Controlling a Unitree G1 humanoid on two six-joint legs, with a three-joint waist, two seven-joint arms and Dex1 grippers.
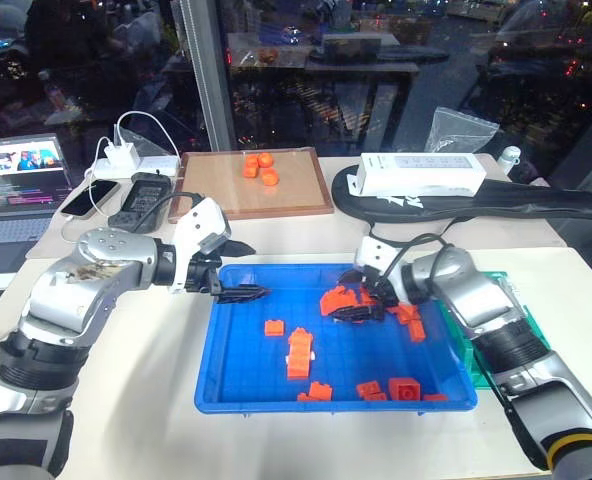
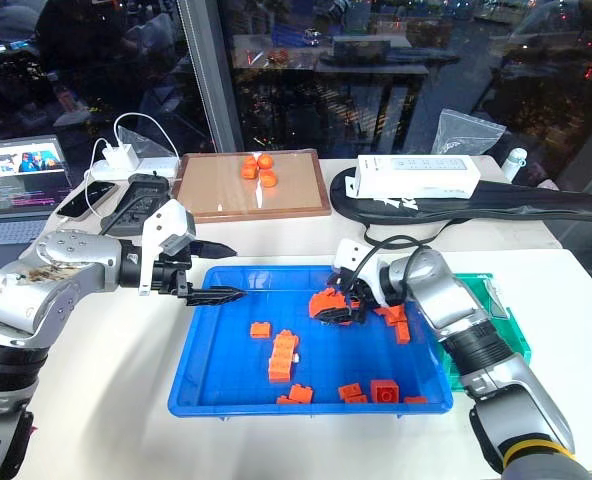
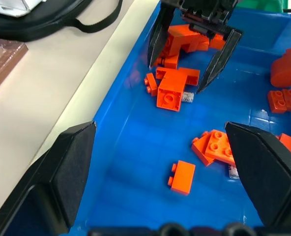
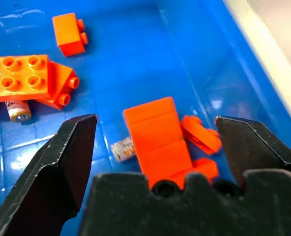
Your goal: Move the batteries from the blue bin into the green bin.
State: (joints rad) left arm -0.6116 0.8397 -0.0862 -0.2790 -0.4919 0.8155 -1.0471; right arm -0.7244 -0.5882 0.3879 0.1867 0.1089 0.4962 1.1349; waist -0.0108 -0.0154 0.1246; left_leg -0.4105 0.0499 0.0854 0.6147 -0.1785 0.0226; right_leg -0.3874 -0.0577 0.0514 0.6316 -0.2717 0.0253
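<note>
On the far left of the table stands an open laptop [image 1: 16, 190], its screen text too small to read, with a phone [image 1: 88, 197] and a white charger [image 1: 126, 157] beside it. My left gripper [image 1: 244, 294] hangs over the left rim of the blue bin [image 1: 238, 385], its fingers apart and holding nothing. Behind the bin lies a wooden-framed board [image 1: 251, 183] with a few orange pieces on it.

Inside the blue bin the floor near the left wall is bare, so there is free room on that side. Toward the middle and right, orange bricks [image 1: 299, 352] lie scattered. Two batteries show: one battery [image 4: 121, 147] lies partly under a brick, and another battery [image 4: 16, 110] lies against a long brick. Their labels are too small to read.

My right gripper [image 1: 356, 312] is low over the brick pile, fingers wide apart, gripping nothing. The green bin [image 2: 503, 325] sits just beside the blue bin's right side, partly hidden by my right arm. Behind it a white box [image 1: 421, 174] rests on a black bag [image 1: 496, 205]; its print is not legible.
</note>
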